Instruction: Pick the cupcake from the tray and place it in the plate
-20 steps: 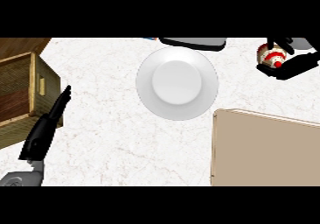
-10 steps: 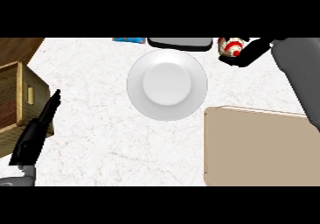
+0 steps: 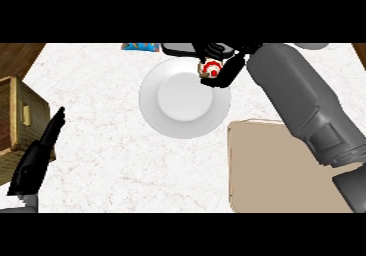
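I see my right hand [image 3: 221,64], black, at the top of the view, with its fingers curled round the small cupcake with white icing and a red top [image 3: 210,68]. The cupcake is held up in that hand, over the top right edge of the round white plate [image 3: 184,97]. I cannot tell if the cupcake touches the plate or hangs just above it. Only the red and white part of the cupcake shows between the dark fingers; the rest is hidden by the hand.

My grey right forearm [image 3: 300,102] comes in from the lower right and goes up across the view to the hand. It passes over the top right corner of the flat tan tray [image 3: 271,172], which lies just to the lower right of the plate.

My left hand [image 3: 40,152] shows at the left side, black, with its fingers straight and together, pointing up. It is held still above the white marble counter [image 3: 105,165], well apart from the plate. Just beside it, at the left edge, is a brown wooden box [image 3: 16,117].

At the top, near the plate's upper left edge, a small blue packet [image 3: 140,47] lies on the counter. A dark thing [image 3: 178,49] sits beside it, partly behind my right hand, and I cannot tell what it is
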`<action>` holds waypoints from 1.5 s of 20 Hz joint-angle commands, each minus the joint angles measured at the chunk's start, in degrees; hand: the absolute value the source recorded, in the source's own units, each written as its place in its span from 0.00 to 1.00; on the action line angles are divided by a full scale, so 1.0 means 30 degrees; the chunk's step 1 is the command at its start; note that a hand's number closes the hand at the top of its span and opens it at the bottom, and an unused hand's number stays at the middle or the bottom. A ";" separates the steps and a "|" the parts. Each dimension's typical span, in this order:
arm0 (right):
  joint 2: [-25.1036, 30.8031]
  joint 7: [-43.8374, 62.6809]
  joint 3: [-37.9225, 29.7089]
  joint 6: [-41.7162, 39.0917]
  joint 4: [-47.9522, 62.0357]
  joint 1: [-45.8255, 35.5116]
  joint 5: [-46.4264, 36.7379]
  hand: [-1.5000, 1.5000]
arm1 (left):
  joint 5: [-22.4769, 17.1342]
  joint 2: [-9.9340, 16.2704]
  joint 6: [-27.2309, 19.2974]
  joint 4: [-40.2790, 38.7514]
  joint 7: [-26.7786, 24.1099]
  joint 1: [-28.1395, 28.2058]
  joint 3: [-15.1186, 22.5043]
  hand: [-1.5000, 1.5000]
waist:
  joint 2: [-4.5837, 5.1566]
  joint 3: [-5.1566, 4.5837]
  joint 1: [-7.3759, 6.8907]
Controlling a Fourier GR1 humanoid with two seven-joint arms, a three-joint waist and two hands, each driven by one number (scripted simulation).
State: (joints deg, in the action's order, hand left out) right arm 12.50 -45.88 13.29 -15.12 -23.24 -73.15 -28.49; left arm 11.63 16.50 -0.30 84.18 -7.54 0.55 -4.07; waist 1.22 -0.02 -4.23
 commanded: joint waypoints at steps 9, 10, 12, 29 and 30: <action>-0.4110 0.0147 0.1142 -0.0019 0.4349 -0.0951 -0.1839 1.00 | -0.0226 -0.0153 0.0238 -0.0085 0.0418 -0.0338 -0.0273 0.50 | 0.0025 -0.0002 0.0155; -0.4122 0.1118 -0.0021 -0.0054 0.4535 -0.0039 -0.0448 1.00 | 0.0083 -0.0324 -0.0014 -0.0038 -0.0236 0.0278 -0.0055 0.50 | -0.0011 -0.0003 0.0114; -0.4139 0.2427 0.0212 0.0554 0.4470 -0.0120 -0.0370 0.00 | -0.0325 0.0035 0.0338 0.0405 0.1022 -0.0673 -0.0457 0.50 | -0.0063 0.0002 0.0153; -0.2426 0.3785 -0.4886 0.0735 0.5653 -0.0642 0.4960 0.00 | 0.0033 -0.0116 0.0405 0.0324 -0.0032 0.0102 -0.0291 0.50 | 0.0242 0.0016 -0.0212; -0.1348 0.3800 -0.5426 -0.0718 0.5653 -0.1068 0.5521 0.00 | 0.0415 -0.0970 -0.0220 0.0006 -0.0422 0.0398 0.0221 0.50 | 0.0290 0.0012 -0.0164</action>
State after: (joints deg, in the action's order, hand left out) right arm 3.74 -36.16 1.41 -14.01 -7.73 -74.61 -15.82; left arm 12.38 15.33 -0.09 84.41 -7.79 0.74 -4.46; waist 1.68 0.01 -4.41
